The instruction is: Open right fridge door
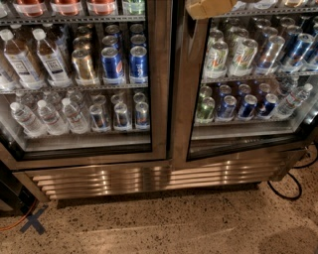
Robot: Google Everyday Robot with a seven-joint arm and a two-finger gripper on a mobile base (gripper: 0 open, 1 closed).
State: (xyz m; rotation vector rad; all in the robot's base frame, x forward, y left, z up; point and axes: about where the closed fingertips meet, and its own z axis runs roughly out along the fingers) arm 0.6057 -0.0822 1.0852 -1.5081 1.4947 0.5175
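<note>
The right door (185, 99) fills the upper right of the view: a glass pane in a wide steel frame with a dark gasket. Its left stile stands just beside the left door (160, 74), with a thin dark gap between the two. I cannot tell whether the right door is ajar or fully closed.

The gripper (208, 7) shows as a tan block at the top of the right door, over the upper end of its left stile and cut off by the view's top edge. I cannot tell how far open it is, whether it holds anything, or whether it touches the frame.

Behind the right door's glass, green-and-white cans (217, 58) stand on the upper shelf. Blue cans (247, 106) stand on the shelf below, with a water bottle (293, 99) at their right end.

Left of the right door, the left door's glass shows a gold can (83, 64), Pepsi cans (112, 63) and clear bottles (25, 119).

Below the right door a steel grille (149, 181) runs along the fridge base. The speckled floor (174, 223) lies under it. A black cable (293, 186) loops on the floor below the right door's right corner. A blue tape cross (32, 222) lies far to the lower left.
</note>
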